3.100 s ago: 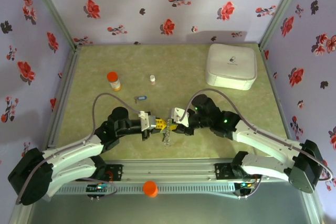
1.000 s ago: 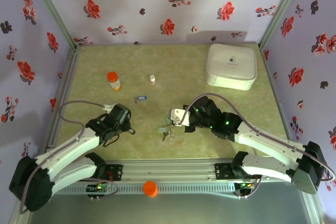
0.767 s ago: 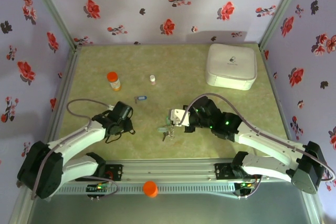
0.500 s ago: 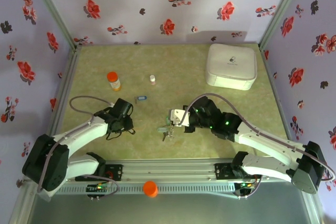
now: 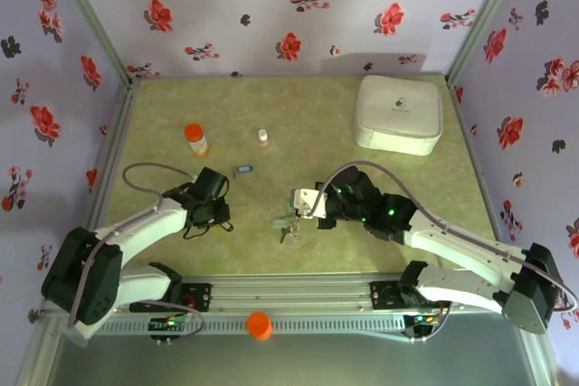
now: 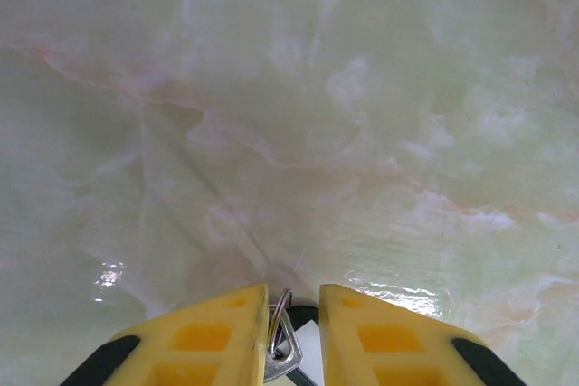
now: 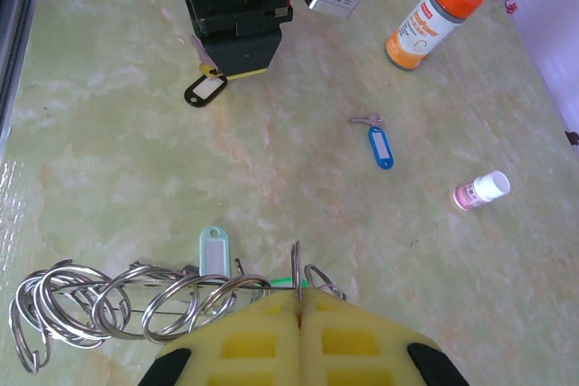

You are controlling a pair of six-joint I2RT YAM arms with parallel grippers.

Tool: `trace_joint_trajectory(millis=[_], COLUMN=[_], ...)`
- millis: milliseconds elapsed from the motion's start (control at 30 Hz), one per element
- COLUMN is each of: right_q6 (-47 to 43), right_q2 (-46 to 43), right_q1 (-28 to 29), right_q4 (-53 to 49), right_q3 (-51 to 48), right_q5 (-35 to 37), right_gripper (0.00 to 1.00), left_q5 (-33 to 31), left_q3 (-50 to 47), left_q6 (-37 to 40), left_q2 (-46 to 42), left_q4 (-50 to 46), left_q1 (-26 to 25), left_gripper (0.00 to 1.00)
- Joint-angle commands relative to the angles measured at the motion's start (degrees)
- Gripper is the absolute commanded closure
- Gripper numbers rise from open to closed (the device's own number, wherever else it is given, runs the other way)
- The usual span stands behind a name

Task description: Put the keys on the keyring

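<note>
My right gripper (image 7: pixel 299 314) (image 5: pixel 298 210) is shut on the keyring (image 7: pixel 296 264), a thin metal ring standing upright between its yellow pads. More linked rings (image 7: pixel 90 309) trail to the left, with the green-headed key (image 7: pixel 214 250) beside them. My left gripper (image 6: pixel 294 291) (image 5: pixel 204 216) points down at the table. Its jaws stand a narrow gap apart around the black key's small ring and metal top (image 6: pixel 279 336). The black key's head (image 7: pixel 205 89) lies under that gripper. The blue key (image 5: pixel 242 170) (image 7: pixel 381 146) lies free on the table.
An orange-capped bottle (image 5: pixel 195 139) (image 7: pixel 431 20) and a small white bottle (image 5: pixel 263 136) (image 7: pixel 479 192) stand behind the arms. A white rounded box (image 5: pixel 399 113) sits at the back right. An orange ball (image 5: pixel 259 324) rests on the front rail.
My left arm has drawn away from the right gripper, swung left and come down over the black key, its jaws opening a little. The right gripper has held still with the keyring.
</note>
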Motion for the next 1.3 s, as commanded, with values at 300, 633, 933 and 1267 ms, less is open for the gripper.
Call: trace_joint_trajectory(millis=[300, 633, 933, 1267], right_q6=[-0.48, -0.48, -0.39, -0.40], right_q2=[-1.16, -1.02, -0.96, -0.58], right_q1=[0.54, 0.57, 0.52, 0.56], right_q4=[1.25, 1.20, 0.86, 0.70], right_q3=[-0.47, -0.45, -0.32, -0.03], right_q5=[-1.06, -1.15, -1.41, -1.67], right_gripper=[1.00, 1.00, 1.00, 1.00], left_q5=[0.72, 0.76, 0.80, 0.83], left_q3=[0.28, -0.03, -0.09, -0.24], left_q6=[1.01, 0.89, 1.08, 1.63], left_q2=[0.63, 0.94, 0.78, 0.90], left_q4=[-1.47, -1.78, -2.00, -1.87], left_q1=[0.46, 0.46, 0.47, 0.46], left_gripper=[0.84, 0.83, 0.83, 0.84])
